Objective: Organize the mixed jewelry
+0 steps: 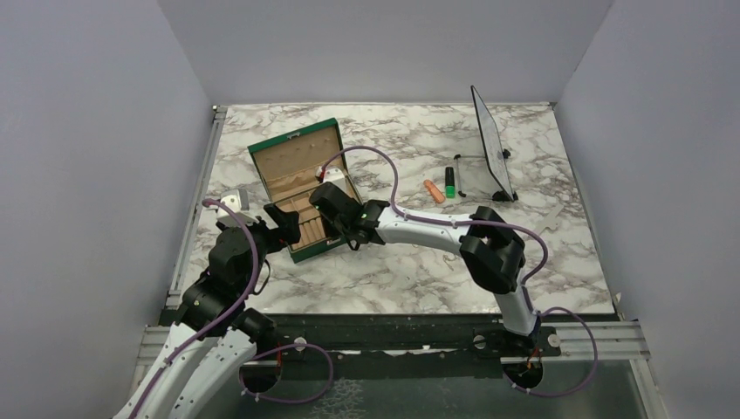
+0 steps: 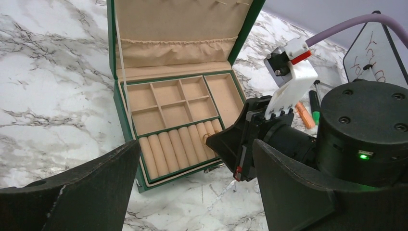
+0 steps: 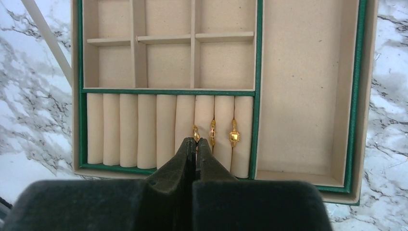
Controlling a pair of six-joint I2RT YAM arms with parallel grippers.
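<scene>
The green jewelry box [image 1: 297, 188] lies open on the marble table, its lid up at the back. In its front row of beige rolls, two gold rings [image 3: 212, 131] [image 3: 234, 134] sit in the rightmost slots. A third gold ring [image 3: 196, 132] stands in the slot to their left, pinched at the tips of my right gripper [image 3: 196, 140], which is shut on it. From the left wrist view this gripper [image 2: 211, 142] reaches down onto the rolls from the right. My left gripper [image 2: 195, 159] hangs open at the left edge of the box [image 2: 126, 115], holding nothing.
A small orange cylinder [image 1: 434, 191] and a green-and-black marker [image 1: 450, 182] lie right of the box. A whiteboard on a stand [image 1: 490, 144] leans at the back right. Grey walls close in the table on three sides.
</scene>
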